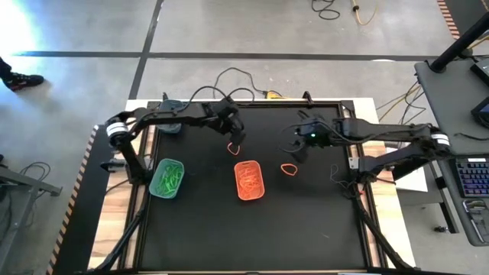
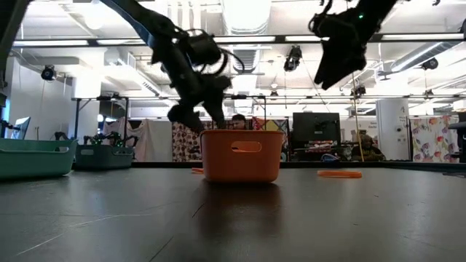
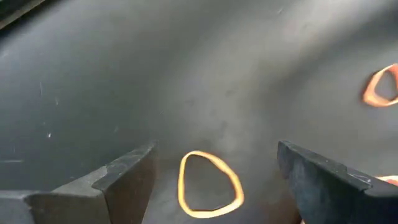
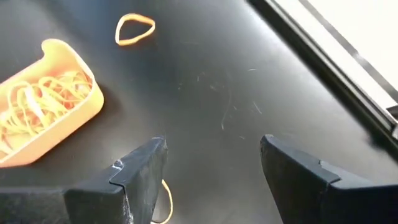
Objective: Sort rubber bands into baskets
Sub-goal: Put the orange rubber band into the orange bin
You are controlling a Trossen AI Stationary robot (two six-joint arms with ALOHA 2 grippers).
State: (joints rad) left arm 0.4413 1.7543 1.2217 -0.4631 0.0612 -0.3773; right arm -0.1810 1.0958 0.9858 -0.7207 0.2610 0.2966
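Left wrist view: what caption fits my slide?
Open left gripper hovering over an orange rubber band on the black table.

Matt black tabletop [image 4: 249, 93], finely scratched; smooth plastic orange basket [image 4: 62, 118]; thin rubbery orange rubber bands [image 3: 208, 186]; matt dark gripper fingers [image 3: 118, 183].

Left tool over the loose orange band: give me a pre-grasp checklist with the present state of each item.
1. Left tool open: ok, both dark fingers stand wide apart.
2. Thin orange rubber band between those fingers: ok, its loop lies flat on the black table top, centred in the gap.
3. Fingers down at band level: not yet, they are still above the band.
4. Orange plastic basket ready to receive: ok, upright near the table's middle, already holding orange bands.
5. Right tool out of the way: ok, open, on its own side above a second loose orange band.
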